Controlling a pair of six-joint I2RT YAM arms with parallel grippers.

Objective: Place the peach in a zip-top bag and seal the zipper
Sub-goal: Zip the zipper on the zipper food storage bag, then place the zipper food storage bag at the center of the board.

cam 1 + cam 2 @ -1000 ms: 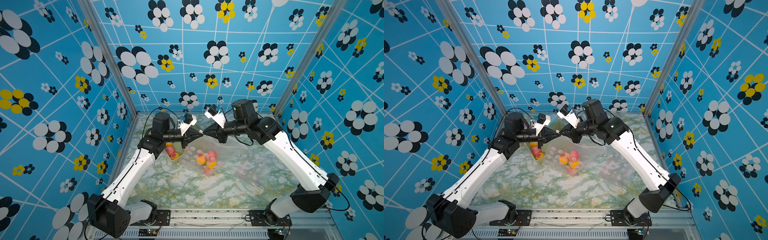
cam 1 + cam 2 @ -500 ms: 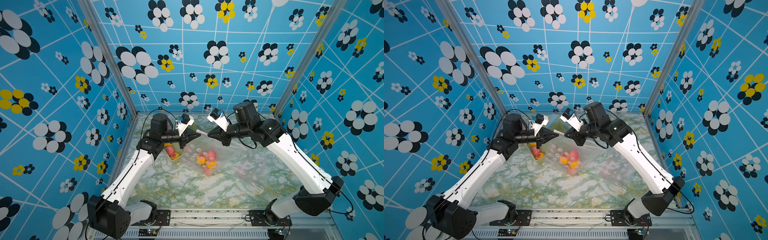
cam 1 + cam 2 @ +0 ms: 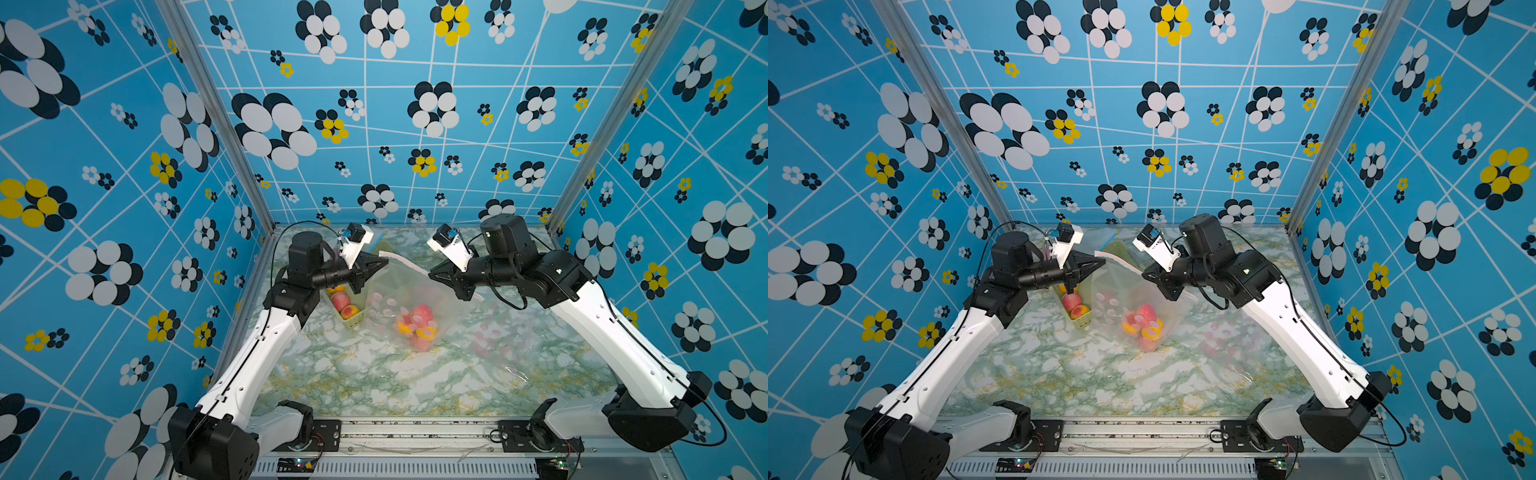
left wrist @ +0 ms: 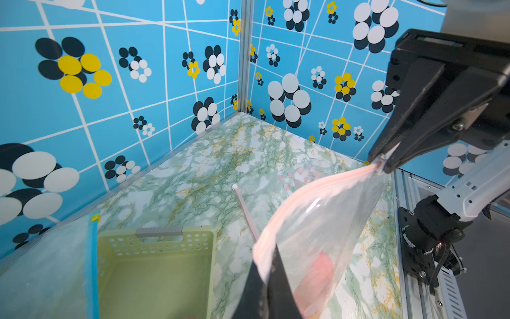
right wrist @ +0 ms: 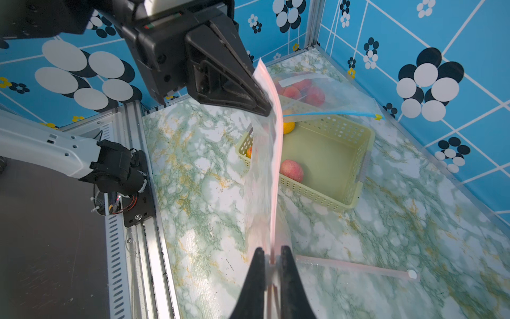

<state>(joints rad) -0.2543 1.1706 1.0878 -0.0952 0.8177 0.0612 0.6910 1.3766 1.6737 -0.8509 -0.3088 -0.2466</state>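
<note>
Pink-edged clear bag (image 3: 409,286) (peach (image 3: 420,313) seemingly red-yellow)

Both arms (image 3: 257,353) wear white shells (image 3: 623,345), black joints (image 3: 505,232), looping black cables (image 3: 510,307); left hand (image 3: 385,262) and right hand (image 3: 431,274) are black wedges.

A: Could you read any text, number or brand anywhere?

B: No, nothing was legible.

A: Not even on the arms?

B: The right arm's black housing (image 3: 557,272) carried small white marks in a top view, but they were too tiny to read. A white strip (image 5: 292,81) on the blue-zippered bag (image 5: 345,96) showed no letters I could make out.
</note>
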